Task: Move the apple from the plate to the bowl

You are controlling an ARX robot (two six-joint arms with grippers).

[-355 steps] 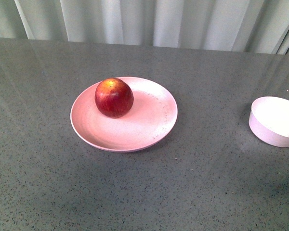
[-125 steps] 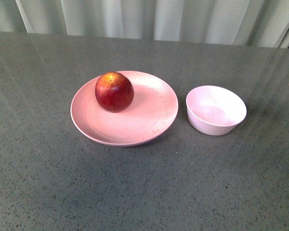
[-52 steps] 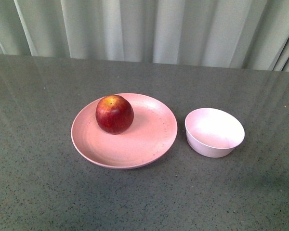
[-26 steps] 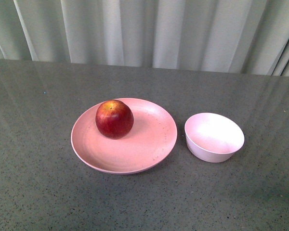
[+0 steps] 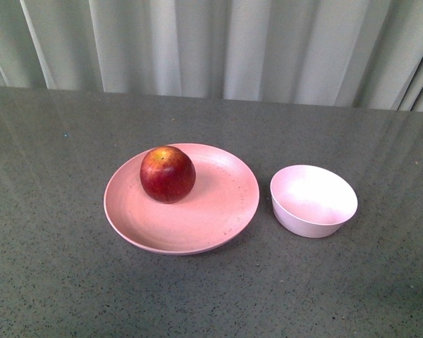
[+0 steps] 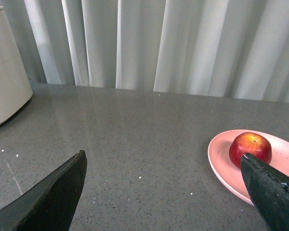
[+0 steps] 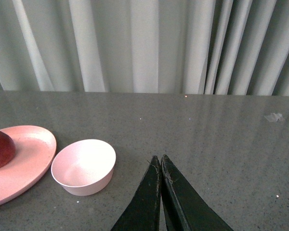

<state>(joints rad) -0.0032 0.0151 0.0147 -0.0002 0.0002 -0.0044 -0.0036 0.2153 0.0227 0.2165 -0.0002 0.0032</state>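
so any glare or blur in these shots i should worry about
Front view: sharp, soft even light; pale reflections of the curtain streak the table, a small highlight sits on the apple, and there are faint shadows under the plate and bowl. Left wrist view: the open left tool is a dark silhouette, the apple clear. Right wrist view: the shut right tool is equally dark, the bowl well lit.

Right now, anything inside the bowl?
Nothing visible: the bowl shows a bare pale floor and far wall in the front and right wrist views. Its near inner wall is hidden by the rim. The apple sits on the plate.
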